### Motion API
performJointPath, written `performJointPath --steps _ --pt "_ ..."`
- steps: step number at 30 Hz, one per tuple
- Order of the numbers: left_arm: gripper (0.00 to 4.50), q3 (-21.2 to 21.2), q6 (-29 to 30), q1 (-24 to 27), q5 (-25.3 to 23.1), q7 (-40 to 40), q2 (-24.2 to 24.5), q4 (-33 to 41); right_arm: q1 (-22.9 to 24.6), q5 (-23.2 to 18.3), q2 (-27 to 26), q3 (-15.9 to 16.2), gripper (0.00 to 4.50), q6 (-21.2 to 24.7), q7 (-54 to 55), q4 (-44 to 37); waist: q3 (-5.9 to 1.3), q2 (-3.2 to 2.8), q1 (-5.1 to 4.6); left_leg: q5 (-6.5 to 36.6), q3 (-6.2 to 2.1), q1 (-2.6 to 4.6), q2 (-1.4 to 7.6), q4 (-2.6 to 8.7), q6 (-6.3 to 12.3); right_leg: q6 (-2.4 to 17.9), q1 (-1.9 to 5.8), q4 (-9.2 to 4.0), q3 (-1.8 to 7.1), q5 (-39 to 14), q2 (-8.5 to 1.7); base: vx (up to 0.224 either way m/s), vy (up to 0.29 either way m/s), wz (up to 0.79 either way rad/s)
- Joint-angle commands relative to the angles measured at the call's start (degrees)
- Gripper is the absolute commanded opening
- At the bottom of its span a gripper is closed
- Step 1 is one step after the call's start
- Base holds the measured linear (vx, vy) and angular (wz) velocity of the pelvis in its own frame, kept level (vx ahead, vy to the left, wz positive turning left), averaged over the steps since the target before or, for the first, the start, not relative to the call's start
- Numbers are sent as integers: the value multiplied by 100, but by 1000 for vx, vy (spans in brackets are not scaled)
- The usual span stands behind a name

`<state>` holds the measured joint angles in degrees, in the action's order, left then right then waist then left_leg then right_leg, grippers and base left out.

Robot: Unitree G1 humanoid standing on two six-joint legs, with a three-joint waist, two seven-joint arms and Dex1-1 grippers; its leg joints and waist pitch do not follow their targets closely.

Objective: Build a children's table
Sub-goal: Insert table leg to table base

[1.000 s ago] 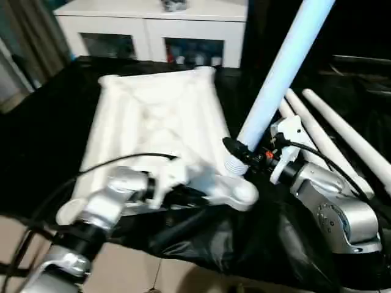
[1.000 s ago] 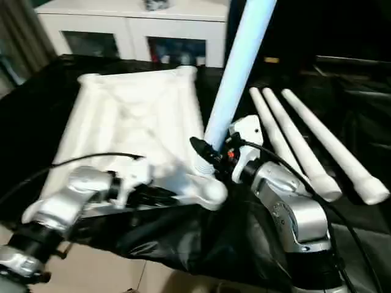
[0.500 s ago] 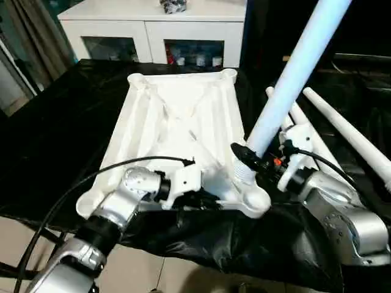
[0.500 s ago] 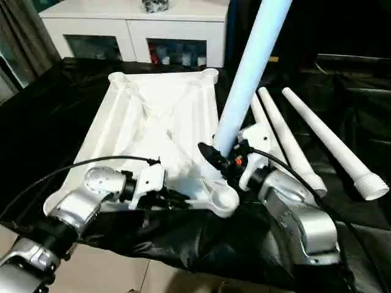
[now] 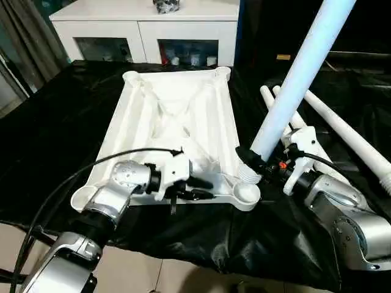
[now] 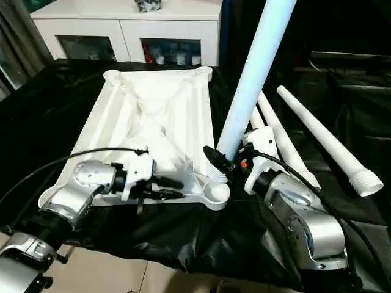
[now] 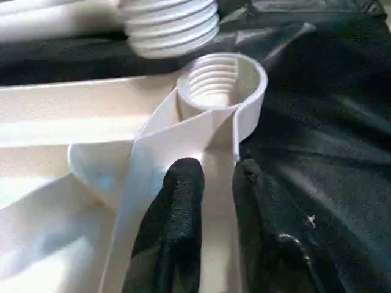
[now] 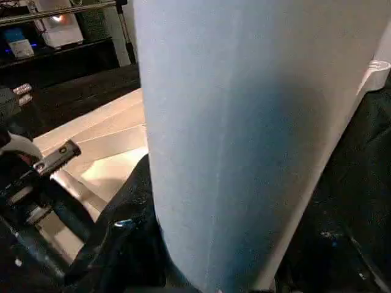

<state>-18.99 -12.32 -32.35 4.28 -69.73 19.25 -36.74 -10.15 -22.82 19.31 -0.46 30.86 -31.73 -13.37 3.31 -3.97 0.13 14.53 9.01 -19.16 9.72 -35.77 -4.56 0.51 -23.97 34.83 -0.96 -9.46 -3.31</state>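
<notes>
The white tabletop (image 5: pixel 177 116) lies underside up on the black cloth, its ribs showing. My left gripper (image 5: pixel 204 189) is at its near edge, open. Its black fingers (image 7: pixel 177 213) stand slightly apart astride the rim wall, just short of the near right corner socket (image 7: pixel 214 82). My right gripper (image 5: pixel 258 161) is shut on a long white leg (image 5: pixel 293 79). It holds the leg low down, and the leg tilts up to the right. The leg's threaded end (image 5: pixel 248 175) hangs just above that socket (image 5: pixel 247 194), apart from it.
More white legs (image 6: pixel 324 143) lie side by side on the cloth to the right of the tabletop. A white glass-door cabinet (image 5: pixel 146 24) stands behind the work surface. The cloth's front edge (image 5: pixel 201 250) drops to pale floor just below my arms.
My left gripper's fingers have parted on the tabletop's rim. The right gripper keeps its hold on the leg. The whole view has shifted, so the camera has moved.
</notes>
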Motion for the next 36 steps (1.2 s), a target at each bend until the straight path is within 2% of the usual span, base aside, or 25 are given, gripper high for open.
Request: performJointPath --steps 1,3,4,9,11,12,14,19,21,22,30,33,34,35,36 --pt "99 43 -16 -91 -34 -65 75 -87 5 -76 11 37 190 47 -4 -195 -337 30 0 649 -40 -112 170 475 154 1236 401 -470 210 -1550 -330 0 0 0" --pt "99 58 134 -95 38 -214 73 -121 -34 -59 -8 60 190 57 -2 -179 -341 26 4 614 -43 -107 184 477 148 1285 394 -456 212 -1414 -335 0 0 0" --pt "99 71 254 -85 96 -260 61 -111 -43 -58 -15 65 190 57 -1 -176 -340 -3 6 633 -44 -105 185 481 133 1317 395 -443 209 -1367 -336 0 0 0" --pt "99 91 510 -33 214 -374 23 -66 -33 -42 -30 89 190 42 9 -182 -343 8 8 602 -32 -109 177 470 142 1430 413 -434 214 -1201 -339 0 0 0" --pt "99 82 472 -24 188 -373 16 -89 -20 -38 -33 94 190 36 13 -186 -338 2 7 606 -33 -109 179 472 157 1414 414 -442 213 -1255 -338 0 0 0" --pt "99 78 419 -28 153 -351 3 -146 -7 -33 -37 102 190 35 19 -194 -333 -29 11 608 -39 -110 182 475 151 1410 415 -441 213 -1284 -345 0 0 0" --pt "99 80 403 -29 135 -342 -4 -167 2 -32 -37 108 190 34 23 -201 -329 -8 5 648 -37 -108 179 477 147 1386 416 -453 213 -1355 -338 0 0 0" --pt "99 -49 273 -45 -108 -315 48 -355 26 11 -53 176 190 9 30 -193 -329 -47 2 690 -44 -100 180 481 127 1329 413 -462 216 -1434 -347 0 0 0" --pt "99 -56 269 -48 -123 -318 51 -380 27 16 -56 186 190 7 30 -194 -328 -33 1 659 -44 -108 186 484 133 1346 413 -460 218 -1366 -345 0 0 0" --pt "99 -76 228 -53 -168 -315 66 -412 28 17 -57 198 190 6 31 -195 -330 -46 0 662 -43 -106 181 482 136 1344 413 -462 216 -1379 -343 0 0 0" --pt "99 -35 292 -120 -228 -317 82 -541 30 16 1 290 190 52 -71 -198 -320 -38 -10 732 -45 -113 173 491 132 1236 404 -492 218 -1700 -344 0 0 0" --pt "63 -42 316 -136 -263 -319 100 -574 37 13 53 317 190 99 -117 -211 -326 -30 -9 670 -51 -115 180 494 140 1219 406 -484 217 -1644 -341 0 0 0" --pt "63 -39 354 -144 -287 -296 111 -578 37 22 94 332 190 130 -143 -212 -323 -34 -7 669 -48 -119 179 490 154 1238 405 -483 220 -1622 -347 0 0 0" --pt "60 -34 447 -157 -306 -278 129 -554 34 41 157 349 190 170 -172 -188 -319 -13 -7 673 -46 -117 181 493 160 1243 405 -486 220 -1630 -343 0 0 0" --pt "50 -25 522 -167 -301 -274 141 -507 31 55 230 375 190 225 -213 -154 -319 -25 -4 672 -49 -116 181 492 157 1246 409 -484 221 -1651 -348 0 0 0"
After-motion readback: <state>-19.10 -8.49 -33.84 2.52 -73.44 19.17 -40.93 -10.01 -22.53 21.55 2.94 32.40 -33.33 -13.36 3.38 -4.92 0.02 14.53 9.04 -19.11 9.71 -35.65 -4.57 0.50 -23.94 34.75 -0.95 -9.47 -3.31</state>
